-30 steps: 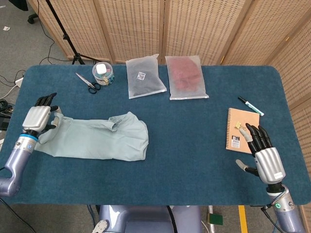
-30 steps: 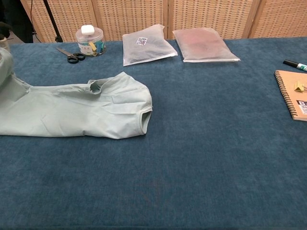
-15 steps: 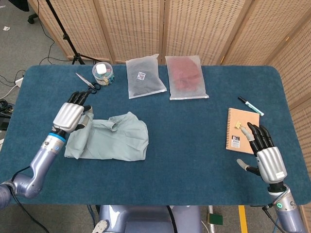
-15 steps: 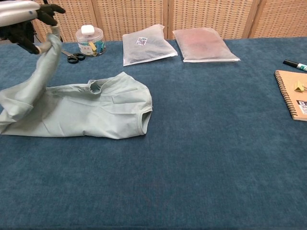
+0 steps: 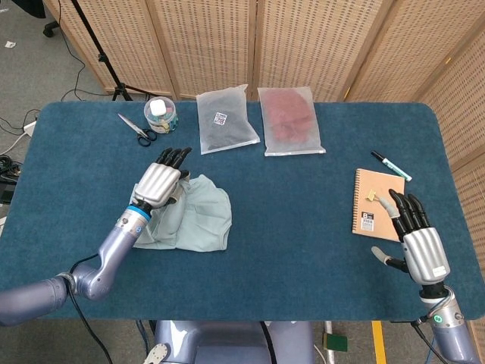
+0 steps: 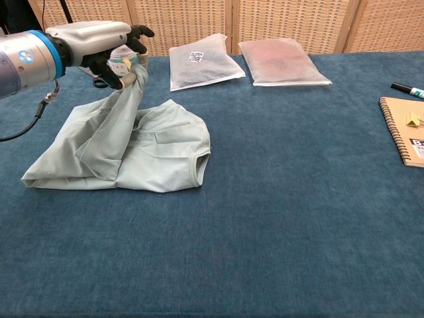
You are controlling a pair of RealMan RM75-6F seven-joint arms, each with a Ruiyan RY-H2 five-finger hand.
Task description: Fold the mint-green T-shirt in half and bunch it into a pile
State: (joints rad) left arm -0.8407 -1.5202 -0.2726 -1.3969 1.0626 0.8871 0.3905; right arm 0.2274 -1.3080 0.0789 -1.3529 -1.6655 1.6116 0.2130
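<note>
The mint-green T-shirt (image 5: 203,220) (image 6: 159,149) lies on the blue table, left of centre, with its left end lifted and drawn over the rest. My left hand (image 5: 159,182) (image 6: 99,41) holds that lifted end above the shirt's middle, the cloth hanging from its fingers. My right hand (image 5: 418,243) hovers at the table's front right, fingers spread and holding nothing; the chest view does not show it.
Scissors (image 5: 136,129) and a clear jar (image 5: 161,115) sit at the back left. Two bagged garments (image 5: 224,120) (image 5: 289,121) lie at the back centre. A spiral notebook (image 5: 376,203) and a marker (image 5: 391,165) lie at the right.
My left hand has carried the shirt's left end up and to the right, over the shirt body, so the cloth now lies doubled. My right hand has barely moved.
</note>
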